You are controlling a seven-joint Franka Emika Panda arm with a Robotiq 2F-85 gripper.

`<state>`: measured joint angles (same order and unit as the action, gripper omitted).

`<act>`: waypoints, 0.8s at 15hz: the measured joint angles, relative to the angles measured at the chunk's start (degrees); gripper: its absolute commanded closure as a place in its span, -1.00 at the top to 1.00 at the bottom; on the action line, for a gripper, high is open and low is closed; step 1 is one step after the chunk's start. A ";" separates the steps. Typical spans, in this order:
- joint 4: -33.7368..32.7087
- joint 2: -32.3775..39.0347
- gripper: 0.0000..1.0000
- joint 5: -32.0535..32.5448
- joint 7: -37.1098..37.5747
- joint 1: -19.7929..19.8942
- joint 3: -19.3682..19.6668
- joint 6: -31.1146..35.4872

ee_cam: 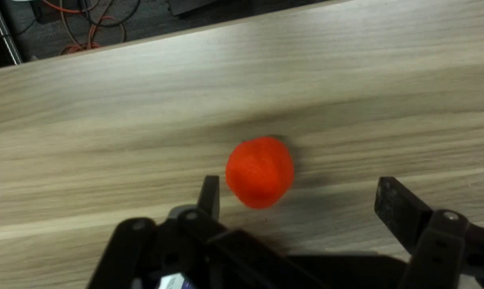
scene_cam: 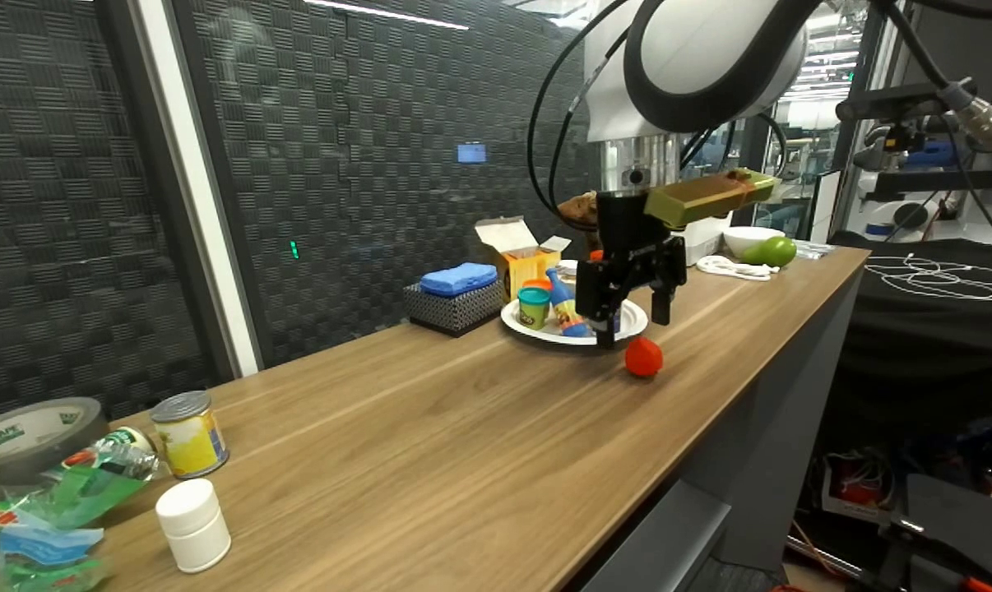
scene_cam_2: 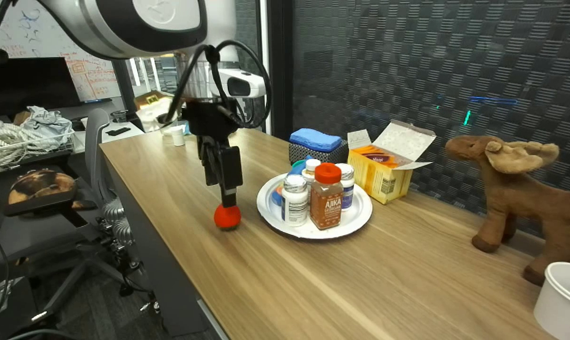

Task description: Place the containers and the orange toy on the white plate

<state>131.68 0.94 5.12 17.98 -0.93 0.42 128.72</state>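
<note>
One piece left to load, as we judge it

We judge the job most of the way through. On the white plate we count a white bottle, a bluish-labelled bottle and, between these in an exterior view, a third bottle whose base is hidden from us. The green cup stands there too, just beside a tilted blue bottle, and a red-capped jar shares the plate. So that part looks done to us.

What remains is the orange toy. In both exterior views it rests on the table, near the plate but off it. The tool hangs just over it with its fingers well apart and nothing clamped between them. In the wrist view the toy sits much closer to one finger than to the other, and we cannot tell whether that finger touches it. As we read it, the tool needs centring, then a grasp, a lift and a short carry to the plate. Far down the table stands a plain white jar; we take it to lie outside the task.
</note>
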 measured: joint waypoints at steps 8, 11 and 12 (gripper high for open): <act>0.16 2.30 1.00 -0.10 -0.03 0.29 0.17 -0.02; -0.02 3.11 0.94 -0.10 -0.12 0.43 0.41 0.01; -0.07 3.42 0.48 -0.10 -0.15 0.49 0.49 0.05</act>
<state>131.62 4.36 5.02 17.83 -0.43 0.91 128.77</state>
